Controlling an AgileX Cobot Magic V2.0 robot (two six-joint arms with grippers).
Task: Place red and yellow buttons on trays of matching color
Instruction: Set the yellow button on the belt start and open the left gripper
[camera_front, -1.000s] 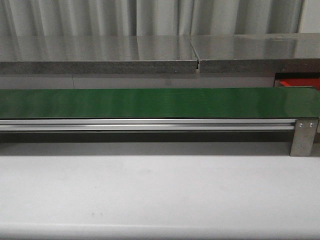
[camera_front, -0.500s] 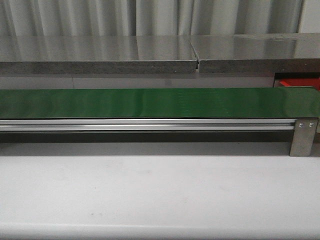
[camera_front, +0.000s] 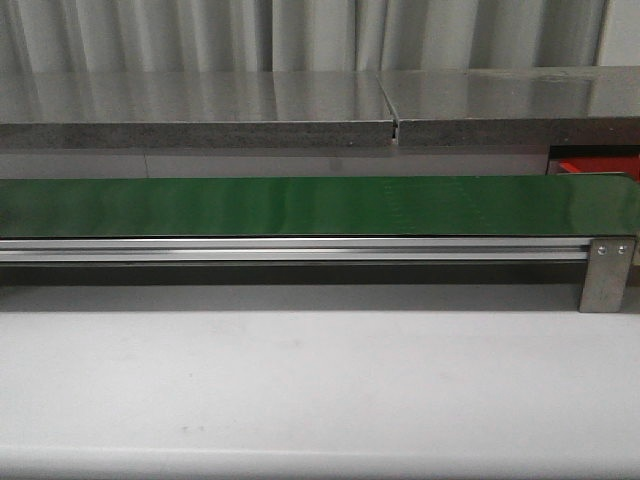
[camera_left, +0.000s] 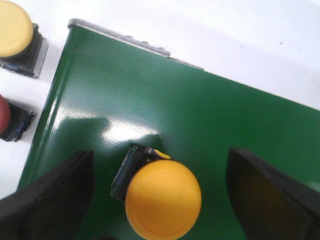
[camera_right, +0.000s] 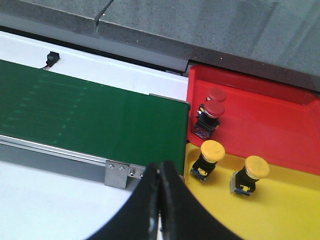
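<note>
Count: yellow buttons four — one (camera_left: 162, 205) on belt, one (camera_left: 15, 27) beside it, two (camera_right: 212, 151) (camera_right: 256, 167) in yellow tray (camera_right: 280, 210). Red buttons three (camera_right: 215, 110) (camera_right: 216, 95) (camera_left: 4, 112). Trays two, red tray (camera_right: 270, 117) included.

button (camera_left: 162, 204) on belt (camera_left: 210, 120), between pads (camera_left: 55, 192).

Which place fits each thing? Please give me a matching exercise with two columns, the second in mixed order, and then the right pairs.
Things:
1. yellow button between the left fingers
2. two red buttons
3. two yellow buttons with black bases
4. right fingers

Places or states:
A. on the yellow tray
B. pressed together, holding nothing
C. on the green belt
D. on the red tray

Pairs: 1-C, 2-D, 3-A, 4-B
</note>
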